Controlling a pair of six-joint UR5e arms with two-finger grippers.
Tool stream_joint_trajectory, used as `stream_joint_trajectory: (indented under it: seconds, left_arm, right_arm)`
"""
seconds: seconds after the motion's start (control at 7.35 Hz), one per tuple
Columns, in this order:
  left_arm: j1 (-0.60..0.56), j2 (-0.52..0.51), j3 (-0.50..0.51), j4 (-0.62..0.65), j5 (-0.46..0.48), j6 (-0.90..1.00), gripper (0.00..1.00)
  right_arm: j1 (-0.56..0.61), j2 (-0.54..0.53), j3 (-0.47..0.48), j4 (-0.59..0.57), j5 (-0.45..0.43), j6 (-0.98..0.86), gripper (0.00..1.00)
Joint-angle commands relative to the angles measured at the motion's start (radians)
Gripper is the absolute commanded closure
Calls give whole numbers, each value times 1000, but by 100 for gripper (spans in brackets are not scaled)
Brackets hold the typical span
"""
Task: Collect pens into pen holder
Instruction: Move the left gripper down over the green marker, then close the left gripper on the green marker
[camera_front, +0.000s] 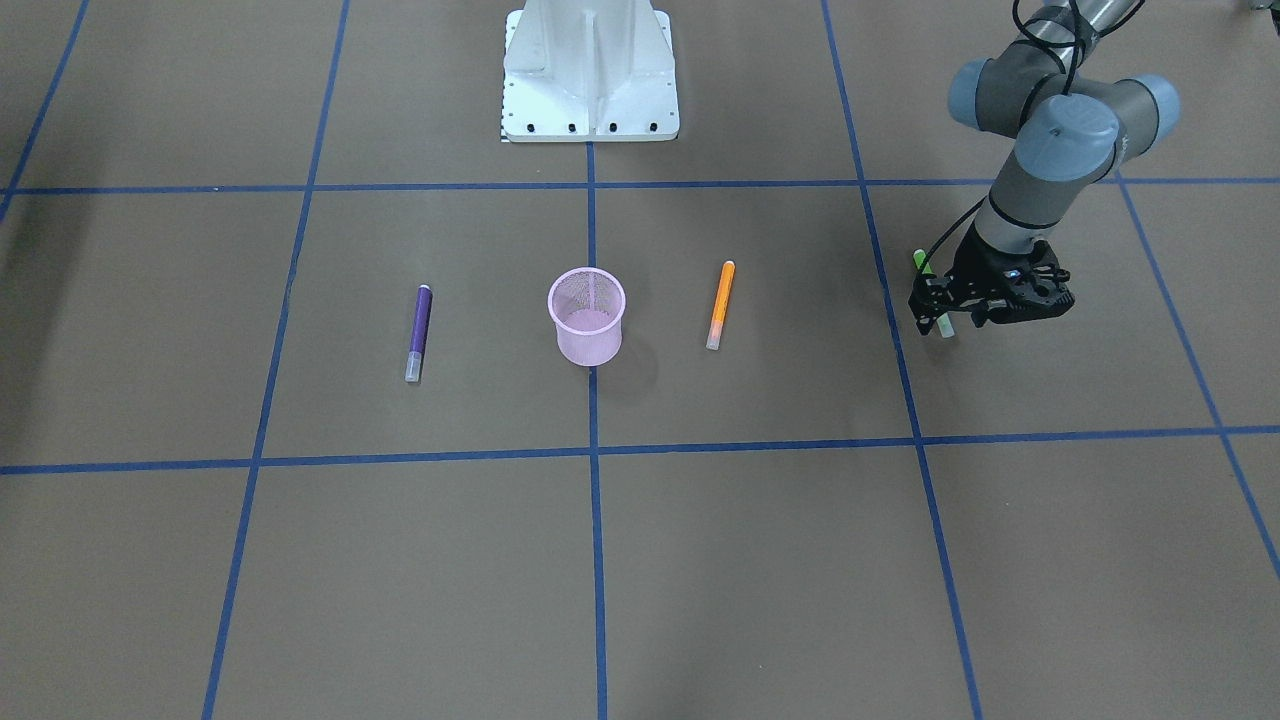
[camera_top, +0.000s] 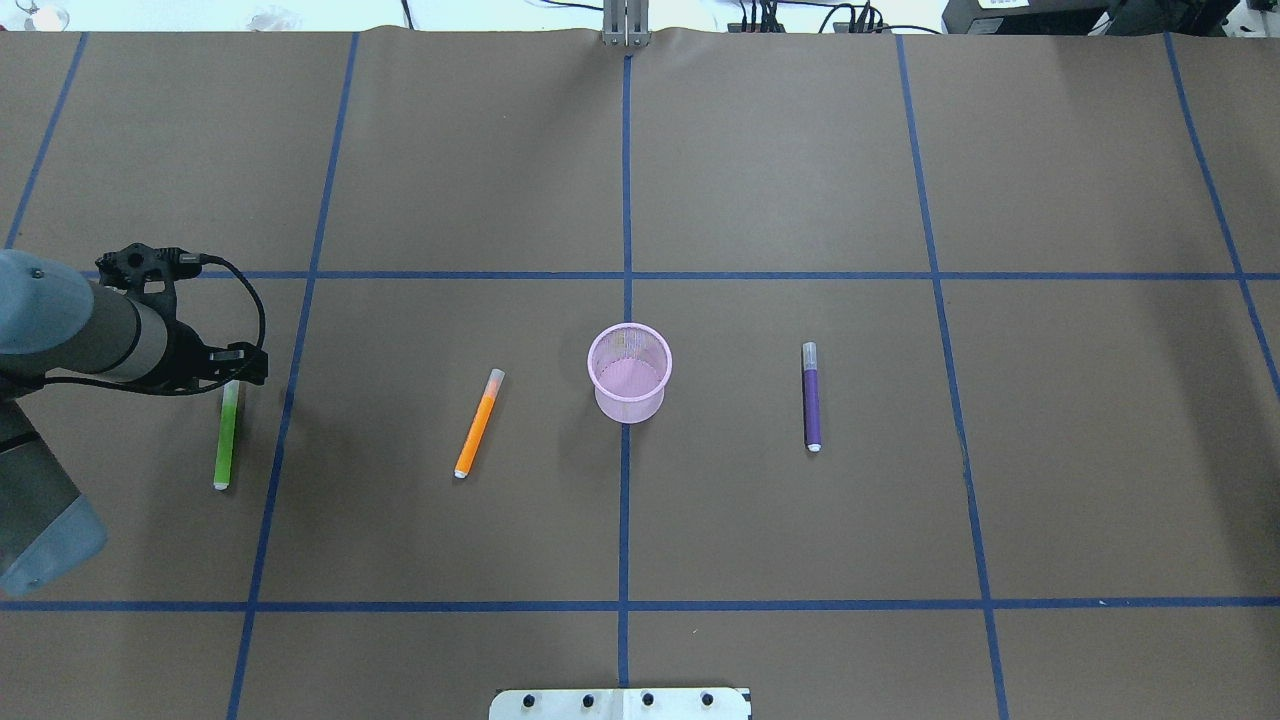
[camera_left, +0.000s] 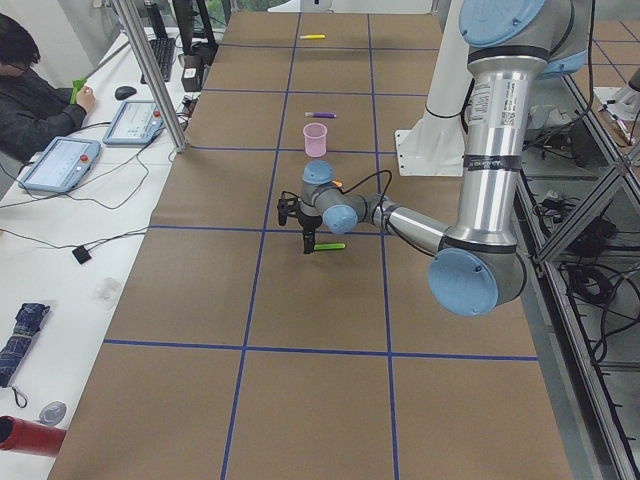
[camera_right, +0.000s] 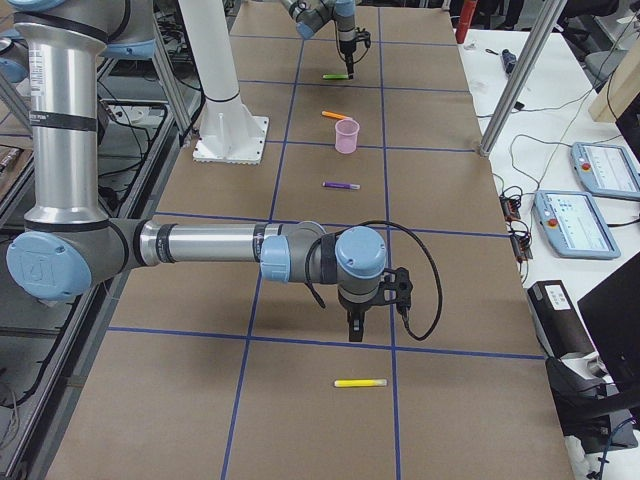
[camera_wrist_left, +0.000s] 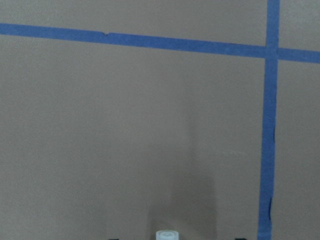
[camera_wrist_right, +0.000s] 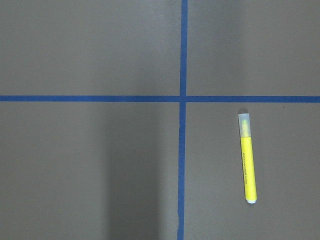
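Front-facing view: the left jaws hang low over the capped end of the green pen (camera_front: 921, 263), which lies flat on the paper-covered worktop (camera_front: 760, 560). Grasping it is the step in hand. The orange pen (camera_front: 720, 305) lies between those jaws and the pen holder (camera_front: 587, 315), an upright, tapered pink wire-mesh cup. The purple pen (camera_front: 419, 330) lies beyond the cup, farthest from them.

Overhead view: the slim green barrel runs out from under the left jaws. The cup holds 0 of 4 pens.

Left wrist view: a whitish translucent cap sits at the bottom edge. Dark slivers well apart on either side are probably the tips, so the left jaws seem open astride it, gripping nothing.

Right side view: the right jaws hang over bare worktop, with the yellow pen (camera_right: 360, 383) near them. I cannot tell how far they are open.

Right wrist view: that pen is a smooth plastic stick, lying off to one side.

Next, the left jaws need to close squarely on the slick round barrel, lift it, then tip it upright over the light cup's rim.
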Motion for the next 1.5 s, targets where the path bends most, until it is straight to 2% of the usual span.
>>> stream_joint_trajectory:
  seconds: [0.0, 0.27, 1.36]
  left_arm:
    - [1, -2, 11, -1, 0, 0, 24]
    - [6, -2, 11, 2, 0, 0, 31]
    - [7, 6, 3, 5, -34, -2, 36]
  right_arm:
    - [0, 1, 1, 0, 0, 0, 0]
    - [0, 1, 1, 0, 0, 0, 0]
    - [0, 3, -4, 0, 3, 0, 0]
